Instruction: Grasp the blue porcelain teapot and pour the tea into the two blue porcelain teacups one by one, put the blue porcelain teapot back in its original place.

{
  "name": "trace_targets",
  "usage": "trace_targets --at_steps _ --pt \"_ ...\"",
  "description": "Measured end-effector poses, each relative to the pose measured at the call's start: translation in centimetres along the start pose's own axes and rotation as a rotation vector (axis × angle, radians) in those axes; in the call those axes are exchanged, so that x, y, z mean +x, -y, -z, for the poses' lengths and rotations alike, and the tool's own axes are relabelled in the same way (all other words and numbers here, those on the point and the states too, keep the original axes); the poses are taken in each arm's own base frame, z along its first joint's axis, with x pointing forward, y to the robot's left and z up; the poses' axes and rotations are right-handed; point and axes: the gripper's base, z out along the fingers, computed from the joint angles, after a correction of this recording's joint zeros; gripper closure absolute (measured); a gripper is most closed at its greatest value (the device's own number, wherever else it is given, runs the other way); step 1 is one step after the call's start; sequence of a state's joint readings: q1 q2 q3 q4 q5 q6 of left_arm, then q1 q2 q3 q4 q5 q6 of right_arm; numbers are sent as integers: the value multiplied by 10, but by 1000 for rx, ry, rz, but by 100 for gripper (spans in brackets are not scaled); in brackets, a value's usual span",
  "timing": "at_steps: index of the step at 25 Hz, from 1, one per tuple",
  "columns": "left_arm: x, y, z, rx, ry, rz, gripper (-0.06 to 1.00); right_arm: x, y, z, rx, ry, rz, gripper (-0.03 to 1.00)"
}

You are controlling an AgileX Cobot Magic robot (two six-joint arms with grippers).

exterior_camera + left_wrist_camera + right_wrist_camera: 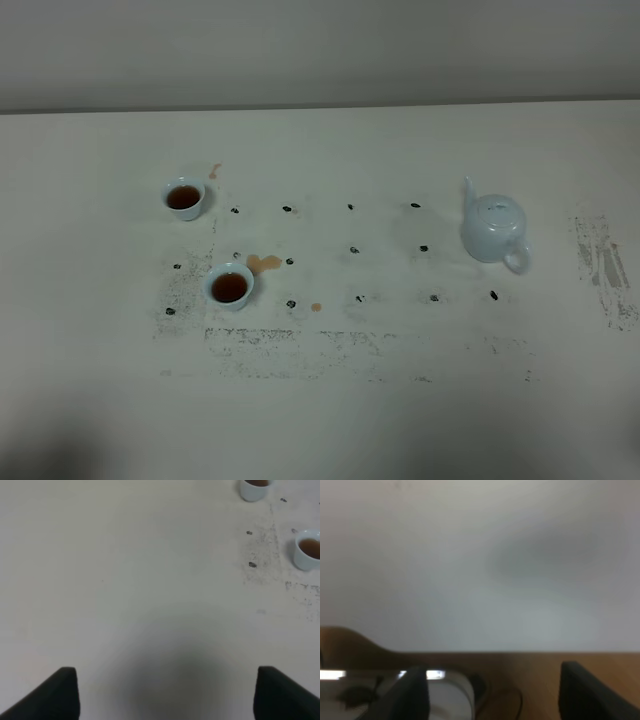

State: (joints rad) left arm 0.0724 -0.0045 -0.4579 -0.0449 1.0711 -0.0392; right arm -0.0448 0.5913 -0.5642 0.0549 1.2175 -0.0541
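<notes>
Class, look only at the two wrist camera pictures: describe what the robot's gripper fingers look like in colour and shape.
Only fingertips show. The left gripper has two black, matte fingers with angled, wedge-like tips. The right gripper has similar dark, blocky fingers, blurred. No cables or markings on them are visible, and the arms themselves are out of view.

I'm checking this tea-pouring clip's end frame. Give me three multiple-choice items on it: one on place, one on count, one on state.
1. In the high view the teapot stands:
A. right of both cups
B. between the cups
C. left of them

2. Cups holding tea:
A. none
B. one
C. two

3. The teapot is:
A. held by a pincer
B. standing free on the table
C. tipped over

Answers:
1 A, it sits far right.
2 C, both the far cup and the near cup show brown liquid.
3 B, it is upright and no pincer is near it.
</notes>
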Motion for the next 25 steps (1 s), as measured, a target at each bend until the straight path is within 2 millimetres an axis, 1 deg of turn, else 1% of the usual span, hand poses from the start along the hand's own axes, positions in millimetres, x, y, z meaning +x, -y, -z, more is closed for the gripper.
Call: trace_targets --at_steps 3,6,11,14,16,25 --pt "0 0 0 0 0 0 26 8 -1 10 1 89 3 43" --pt "0 0 0 0 0 0 26 21 -2 22 5 206 9 43" --pt "0 0 0 0 0 0 26 54 -4 43 12 452 22 43" --pt "0 0 0 0 0 0 26 73 -5 51 12 584 36 43" --pt "0 0 0 1 0 0 26 77 -3 52 26 603 43 43" --pt "0 0 0 1 -1 0 26 78 -1 52 12 607 40 43"
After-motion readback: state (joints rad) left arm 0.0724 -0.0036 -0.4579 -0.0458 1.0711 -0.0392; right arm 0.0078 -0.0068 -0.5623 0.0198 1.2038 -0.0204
